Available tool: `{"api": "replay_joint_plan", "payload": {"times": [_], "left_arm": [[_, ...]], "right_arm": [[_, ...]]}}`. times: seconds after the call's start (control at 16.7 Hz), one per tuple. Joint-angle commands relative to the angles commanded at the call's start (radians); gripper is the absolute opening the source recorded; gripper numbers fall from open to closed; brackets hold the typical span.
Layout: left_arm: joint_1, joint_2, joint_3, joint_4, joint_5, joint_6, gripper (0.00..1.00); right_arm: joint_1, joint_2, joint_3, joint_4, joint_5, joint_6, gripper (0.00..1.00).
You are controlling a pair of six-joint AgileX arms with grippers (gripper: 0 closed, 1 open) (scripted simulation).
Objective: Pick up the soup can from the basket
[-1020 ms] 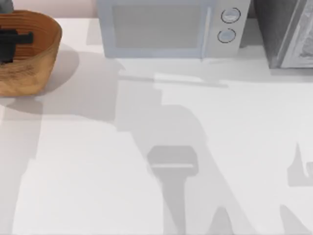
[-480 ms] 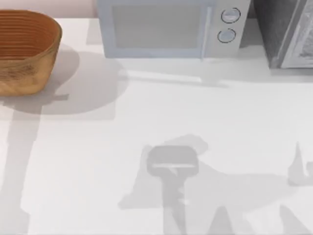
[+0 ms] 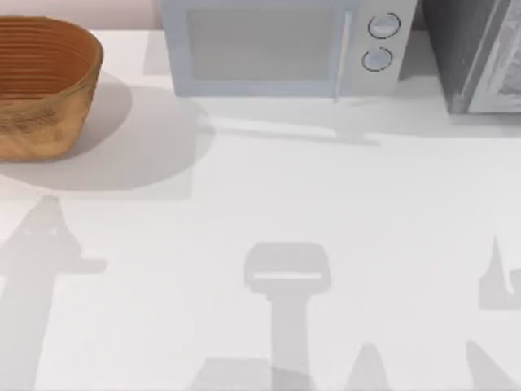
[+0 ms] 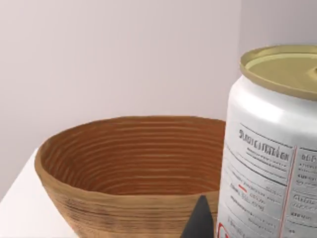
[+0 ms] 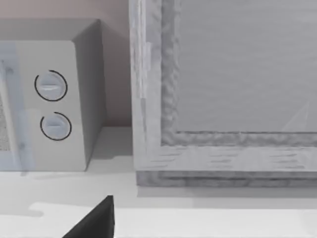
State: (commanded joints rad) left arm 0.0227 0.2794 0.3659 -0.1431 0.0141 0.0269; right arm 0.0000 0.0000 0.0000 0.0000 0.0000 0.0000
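The soup can [image 4: 270, 148] stands close up in the left wrist view: white label with red marks and a tan-yellow round top. It hangs in front of the basket [image 4: 129, 168], its top above the basket's rim. My left gripper [image 4: 257, 233] is shut on the can, and one dark fingertip [image 4: 200, 223] shows beside its lower edge. In the top view the orange-brown woven basket [image 3: 41, 81] sits at the table's far left corner, and its inside holds nothing I can see. One dark fingertip [image 5: 94, 220] of my right gripper shows in the right wrist view.
A white microwave [image 3: 277, 45] stands at the back middle of the table, with two round knobs on its right side. A grey cabinet [image 3: 476, 53] stands at the back right. The microwave [image 5: 54, 99] and the cabinet [image 5: 223, 89] also face the right wrist camera. Arm shadows lie across the white tabletop.
One second ago my left gripper was a dark shape inside the basket in the top view. It has since left that view, and its shadow has slid toward the front left.
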Motion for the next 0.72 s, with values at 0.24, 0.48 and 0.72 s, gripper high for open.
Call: {"api": "replay_joint_plan", "payload": {"times": [0.24, 0.48, 0.72], "left_arm": [[-0.015, -0.210, -0.257, 0.111, -0.010, -0.017, 0.00], [-0.023, -0.279, -0.365, 0.143, -0.014, -0.027, 0.00], [-0.023, -0.279, -0.366, 0.143, -0.014, -0.027, 0.00]], "right_arm": [[0.000, 0.000, 0.000, 0.000, 0.000, 0.000, 1.00], [0.000, 0.000, 0.000, 0.000, 0.000, 0.000, 1.00], [0.000, 0.000, 0.000, 0.000, 0.000, 0.000, 1.00]]}}
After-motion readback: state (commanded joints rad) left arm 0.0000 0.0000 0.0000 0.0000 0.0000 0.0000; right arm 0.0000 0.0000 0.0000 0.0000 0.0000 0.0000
